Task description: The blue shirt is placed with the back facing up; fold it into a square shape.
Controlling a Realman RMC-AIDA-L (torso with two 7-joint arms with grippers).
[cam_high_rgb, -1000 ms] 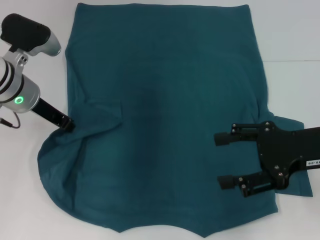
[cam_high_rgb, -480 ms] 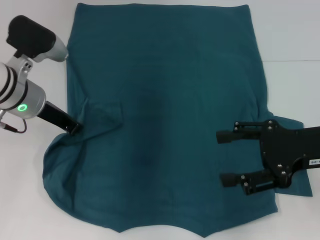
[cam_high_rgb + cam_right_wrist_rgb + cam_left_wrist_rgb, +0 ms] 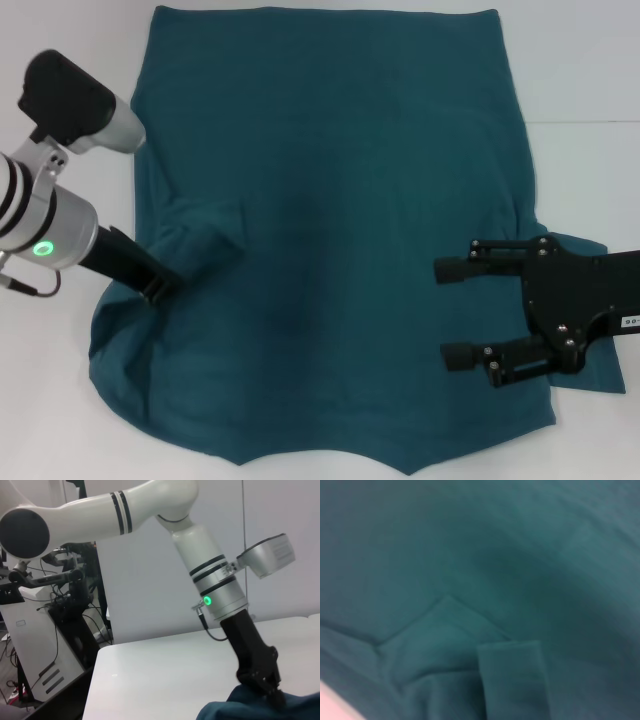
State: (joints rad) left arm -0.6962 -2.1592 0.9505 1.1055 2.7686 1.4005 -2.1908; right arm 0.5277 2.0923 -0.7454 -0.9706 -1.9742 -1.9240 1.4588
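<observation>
Your left gripper (image 3: 158, 291) has dragged the blue shirt (image 3: 340, 230)'s sleeve inward, grip unreadable; right gripper (image 3: 452, 312) hovers wide over cloth on the table (image 3: 580, 70). Next, lay it flat.

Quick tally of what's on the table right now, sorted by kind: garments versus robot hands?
Garments: 1, the blue shirt
Robot hands: 2, the left hand at the shirt's left sleeve area, the right hand open over the shirt's right side
Total: 3
</observation>
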